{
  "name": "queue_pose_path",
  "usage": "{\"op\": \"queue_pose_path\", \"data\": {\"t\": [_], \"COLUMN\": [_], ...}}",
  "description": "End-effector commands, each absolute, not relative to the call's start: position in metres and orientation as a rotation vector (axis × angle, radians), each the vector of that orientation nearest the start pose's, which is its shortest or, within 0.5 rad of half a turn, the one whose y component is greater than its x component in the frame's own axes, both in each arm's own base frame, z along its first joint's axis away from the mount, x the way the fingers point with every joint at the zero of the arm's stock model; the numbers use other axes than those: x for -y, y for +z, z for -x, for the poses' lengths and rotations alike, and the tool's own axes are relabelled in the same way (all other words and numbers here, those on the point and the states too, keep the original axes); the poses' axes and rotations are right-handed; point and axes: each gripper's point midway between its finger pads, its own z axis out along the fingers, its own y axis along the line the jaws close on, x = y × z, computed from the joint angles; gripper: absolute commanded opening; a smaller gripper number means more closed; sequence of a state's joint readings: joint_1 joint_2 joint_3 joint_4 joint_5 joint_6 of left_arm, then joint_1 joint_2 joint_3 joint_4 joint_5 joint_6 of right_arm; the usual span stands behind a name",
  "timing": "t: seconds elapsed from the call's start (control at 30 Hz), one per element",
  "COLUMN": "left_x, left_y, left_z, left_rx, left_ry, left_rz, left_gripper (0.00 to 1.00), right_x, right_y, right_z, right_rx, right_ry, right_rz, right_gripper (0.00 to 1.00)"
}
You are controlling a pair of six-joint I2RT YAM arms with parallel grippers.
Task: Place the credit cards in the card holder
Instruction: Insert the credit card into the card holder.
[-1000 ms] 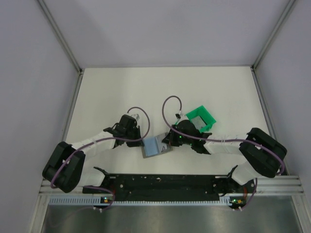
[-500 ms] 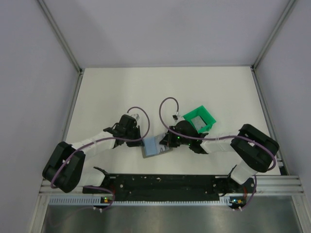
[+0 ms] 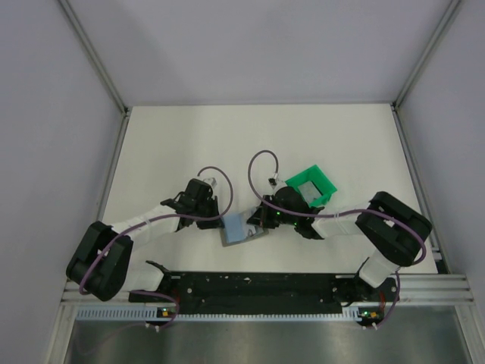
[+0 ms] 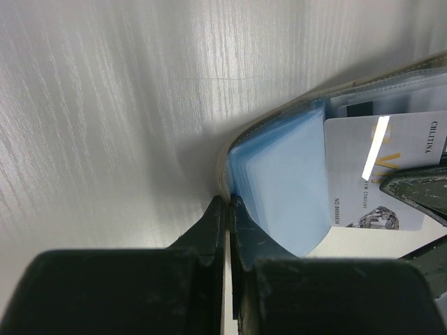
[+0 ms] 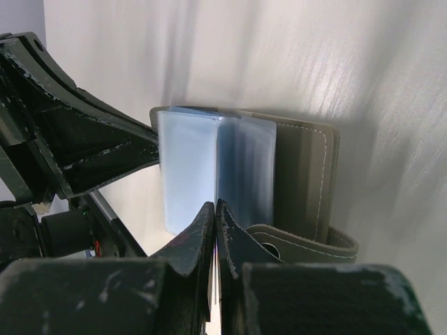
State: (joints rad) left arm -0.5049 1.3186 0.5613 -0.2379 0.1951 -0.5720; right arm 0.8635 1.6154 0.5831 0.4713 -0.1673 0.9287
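Left wrist, L claw (image 4: 227,209) shut on holder (image 4: 279,181)

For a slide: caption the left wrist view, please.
Left jaws shut on the open holder's edge; a card lies alongside.

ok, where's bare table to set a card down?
Free: the far table strip between the back wall and the green frame, plus the far-left corner. Crowded: near centre, where left hand and right hand meet at the card holder.
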Motion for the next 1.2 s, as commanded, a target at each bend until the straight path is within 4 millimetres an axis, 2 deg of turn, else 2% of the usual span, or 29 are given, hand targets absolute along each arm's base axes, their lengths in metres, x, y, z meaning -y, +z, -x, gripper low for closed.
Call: {"op": "queue_pose_path", "data": {"t": [0.0, 0.33, 0.6, 0.83, 0.97, 1.17], "left_x": [0.183, 0.184, 0.183, 0.181, 0.181, 0.182], "left_y": [0.028, 0.029, 0.028, 0.026, 0.026, 0.028], "left_z": [-0.223, -0.223, -0.223, -0.223, -0.223, -0.225], "left_rx": [-2.652, -2.652, -2.655, -2.658, -2.659, -2.654], "left_ry": [-0.612, -0.608, -0.607, -0.592, -0.594, -0.595], "left_rz": [-0.024, -0.034, -0.036, -0.034, -0.034, -0.032], "left_gripper": [0.0, 0.0, 0.0, 0.0, 0.0, 0.0], "right_x": [-0.35, -0.35, -0.349, -0.341, -0.341, -0.337], "right_y": [0.062, 0.048, 0.045, 0.034, 0.027, 0.025], "right_z": [-0.219, -0.22, -0.221, -0.221, -0.215, -0.202], "right_rx": [-2.329, -2.366, -2.36, -2.392, -2.425, -2.436], "right_ry": [1.214, 1.197, 1.198, 1.143, 1.151, 1.202], "right_rz": [0.033, 0.026, 0.016, -0.029, -0.015, -0.017], "right_gripper": [0.0, 0.0, 0.0, 0.0, 0.0, 0.0]}}
